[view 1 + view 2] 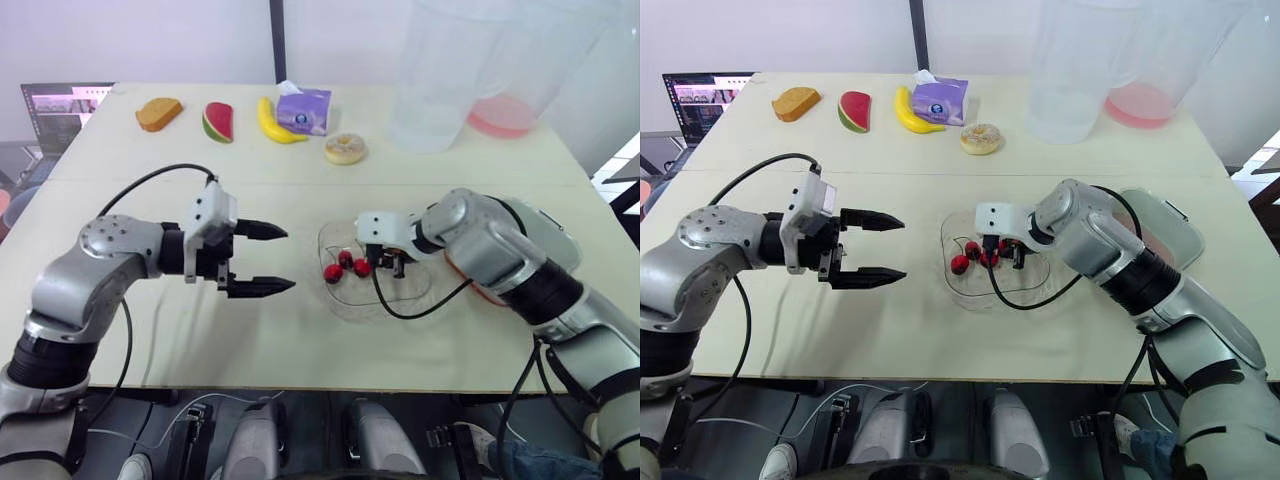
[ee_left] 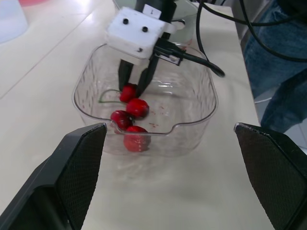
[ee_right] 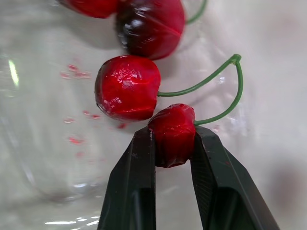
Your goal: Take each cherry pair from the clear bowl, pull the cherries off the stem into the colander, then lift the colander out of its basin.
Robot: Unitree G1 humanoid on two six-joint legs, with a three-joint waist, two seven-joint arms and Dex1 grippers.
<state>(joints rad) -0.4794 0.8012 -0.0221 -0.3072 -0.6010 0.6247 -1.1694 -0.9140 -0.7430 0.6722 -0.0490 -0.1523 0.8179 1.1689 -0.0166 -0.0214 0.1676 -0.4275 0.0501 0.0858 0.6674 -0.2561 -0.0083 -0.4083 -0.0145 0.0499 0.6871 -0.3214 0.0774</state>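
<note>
Right gripper is down inside the clear bowl and its two fingers are pinched on the body of one cherry, not on the stem. That's my first worry: the flesh looks soft and glossy, so too much squeeze and it squashes or squirts out sideways. Its twin lies touching it on the bowl floor, joined by that green loop, and two more cherries sit near the wall. When I lift, I'd expect the twin to dangle and swing; if it catches the bowl's wall, the stem could tear early and drop a cherry back in, or out onto the counter. The bowl looks light too, so a dragged lift might slide or tip it. Watch the black cable as well: it drapes across the rim and could tug the bowl as the arm rises. Left gripper hovers over the counter just beside the bowl, fingers spread wide and empty, lined up toward the cherries. It needs the twin for the pull, and a misjudged reach would knock the bowl instead. What I take for the basin sits beyond my right arm, partly hidden, so I can't judge the carry path well.
</note>
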